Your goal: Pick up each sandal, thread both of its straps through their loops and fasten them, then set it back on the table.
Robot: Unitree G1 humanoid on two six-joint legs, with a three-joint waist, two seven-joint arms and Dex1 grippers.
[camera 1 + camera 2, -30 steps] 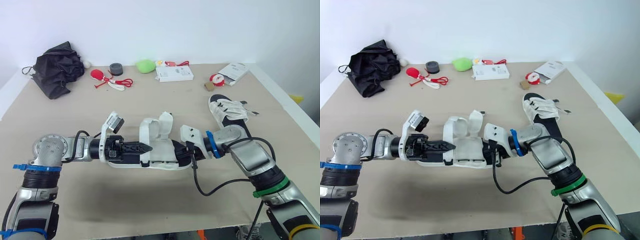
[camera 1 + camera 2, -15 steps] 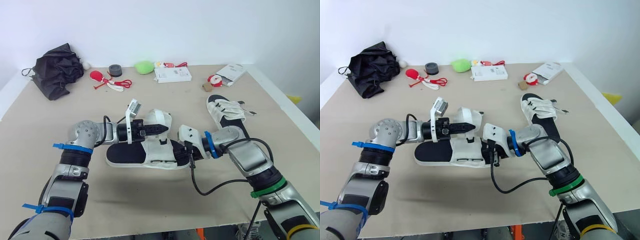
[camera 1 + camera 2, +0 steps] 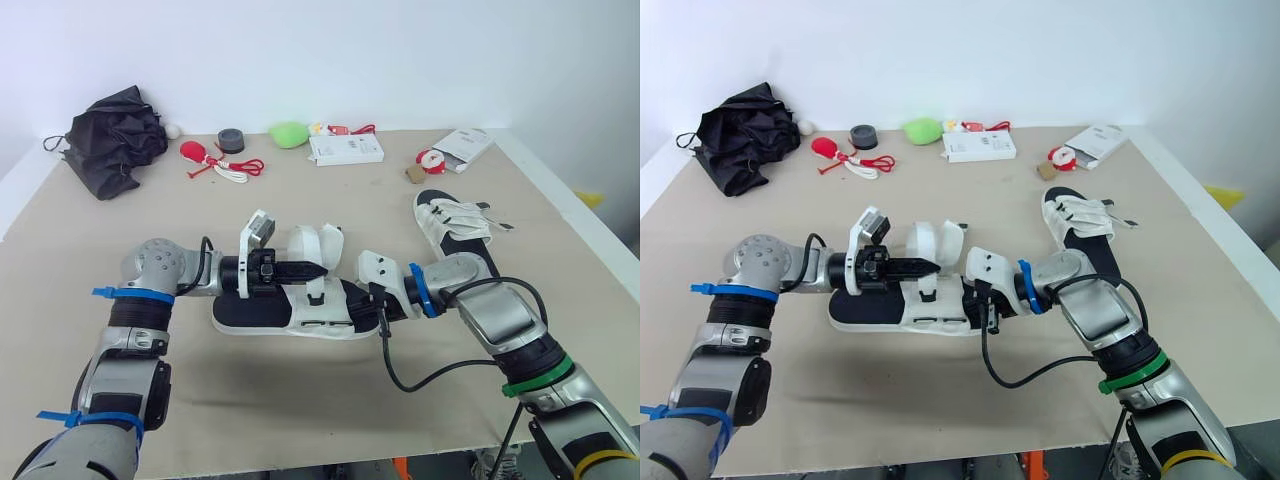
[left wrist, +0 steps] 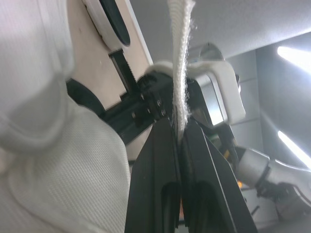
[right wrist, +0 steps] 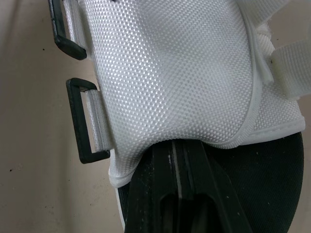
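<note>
Two sandals (image 3: 310,318) (image 3: 455,222), two white boxes (image 3: 347,148) (image 3: 466,142), one black umbrella (image 3: 115,135), one tape roll (image 3: 232,139), one green lump (image 3: 290,132).

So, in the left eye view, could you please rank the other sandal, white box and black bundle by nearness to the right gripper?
1. Other sandal, on the right.
2. White box, far centre.
3. Black bundle, far left corner.

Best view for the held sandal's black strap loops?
Right wrist view: both black loops show large and close. The eye views give them as small dark marks on the near edge of the sandal. The left wrist view has the strap pinched in the left gripper.
</note>
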